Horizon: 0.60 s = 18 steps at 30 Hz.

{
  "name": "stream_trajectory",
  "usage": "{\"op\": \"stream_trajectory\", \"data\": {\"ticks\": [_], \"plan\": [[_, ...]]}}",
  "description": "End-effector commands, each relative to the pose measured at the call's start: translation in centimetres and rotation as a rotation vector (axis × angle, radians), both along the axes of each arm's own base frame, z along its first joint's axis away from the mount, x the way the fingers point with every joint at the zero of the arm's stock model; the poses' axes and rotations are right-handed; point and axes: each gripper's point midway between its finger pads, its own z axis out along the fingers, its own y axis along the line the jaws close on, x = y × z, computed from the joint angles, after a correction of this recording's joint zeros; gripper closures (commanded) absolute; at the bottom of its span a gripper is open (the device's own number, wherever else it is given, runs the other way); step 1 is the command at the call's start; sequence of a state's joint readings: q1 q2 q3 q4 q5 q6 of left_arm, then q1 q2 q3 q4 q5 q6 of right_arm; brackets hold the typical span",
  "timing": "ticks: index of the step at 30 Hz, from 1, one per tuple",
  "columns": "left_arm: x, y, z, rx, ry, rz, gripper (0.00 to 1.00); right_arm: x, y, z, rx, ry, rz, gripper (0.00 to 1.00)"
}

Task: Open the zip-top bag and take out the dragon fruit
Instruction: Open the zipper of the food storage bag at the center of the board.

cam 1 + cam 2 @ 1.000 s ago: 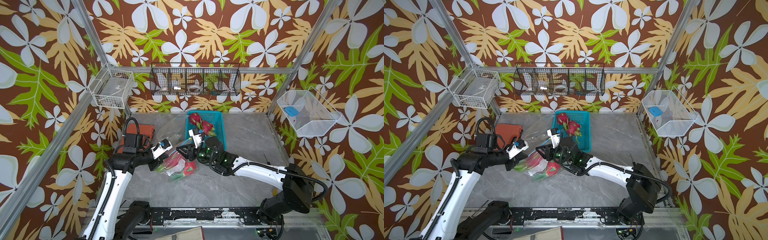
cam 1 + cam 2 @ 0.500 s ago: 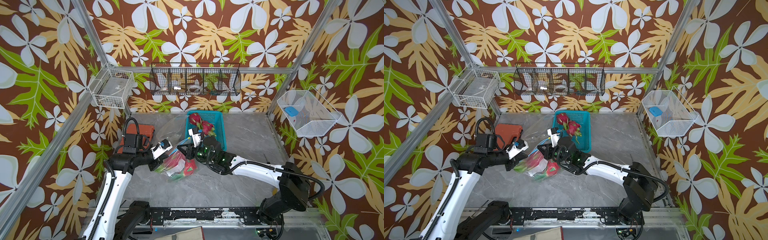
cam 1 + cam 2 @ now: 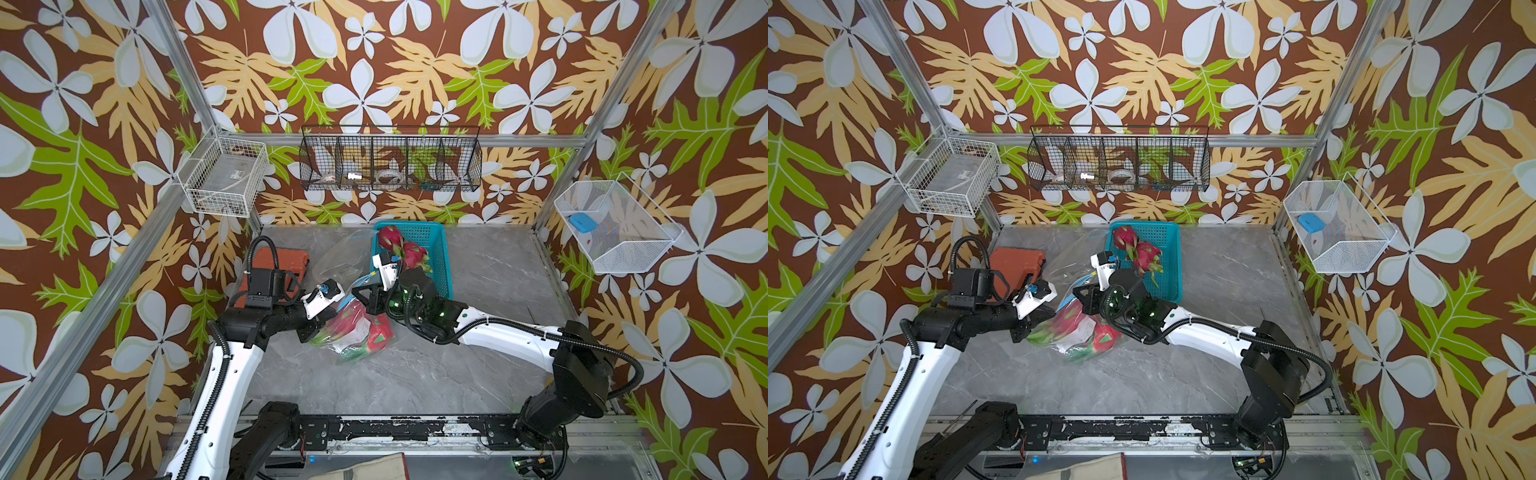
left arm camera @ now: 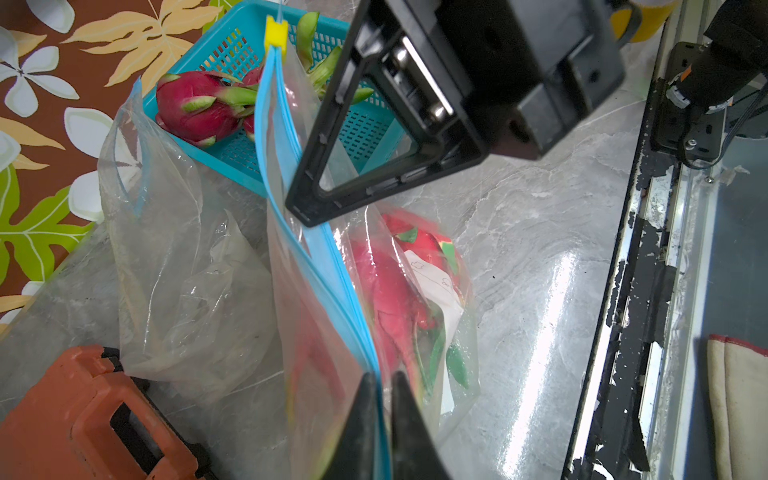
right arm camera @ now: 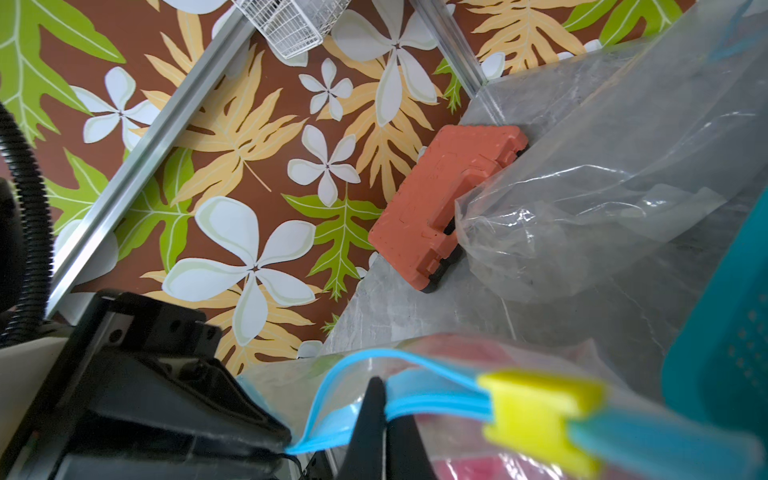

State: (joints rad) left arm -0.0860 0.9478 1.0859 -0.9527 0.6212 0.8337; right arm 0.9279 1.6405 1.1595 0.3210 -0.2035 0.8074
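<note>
Pinching the bag, right jaws sit together; left wrist view alone shows left jaws slightly apart astride its zip; dragon fruit inside; two more in far basket.

Beside the right gripper, the zip-top bag, its slider and the dragon fruit are blurred, the fruit cut off.
</note>
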Motion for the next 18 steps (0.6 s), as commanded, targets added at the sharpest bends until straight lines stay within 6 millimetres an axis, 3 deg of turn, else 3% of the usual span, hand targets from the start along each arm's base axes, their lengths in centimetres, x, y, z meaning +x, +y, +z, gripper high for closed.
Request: {"op": "stream_trajectory", "data": {"ticks": [1, 2, 5, 8, 15, 18], "plan": [[2.0, -0.1, 2.4, -0.097, -0.037, 0.111, 0.25, 0.5, -0.5, -0.4, -0.030, -0.003, -0.037, 1.00], [2.7, -0.1, 3.3, -0.140, -0.048, 0.151, 0.16, 0.5, -0.4, -0.5, -0.034, -0.004, -0.038, 1.00], [4.7, -0.3, 5.1, -0.246, -0.029, 0.248, 0.16, 0.4, -0.1, -0.5, -0.038, -0.011, -0.026, 1.00], [5.5, -1.1, 4.7, -0.279, 0.059, 0.256, 0.17, -0.3, 0.6, -0.1, -0.058, -0.041, -0.001, 1.00], [5.7, -2.3, 2.6, -0.250, 0.159, 0.222, 0.30, -1.1, 1.1, 0.6, -0.077, -0.082, 0.013, 1.00], [5.1, -2.1, 2.2, -0.215, 0.153, 0.207, 0.43, -1.2, 0.9, 0.7, -0.076, -0.088, 0.009, 1.00]]}}
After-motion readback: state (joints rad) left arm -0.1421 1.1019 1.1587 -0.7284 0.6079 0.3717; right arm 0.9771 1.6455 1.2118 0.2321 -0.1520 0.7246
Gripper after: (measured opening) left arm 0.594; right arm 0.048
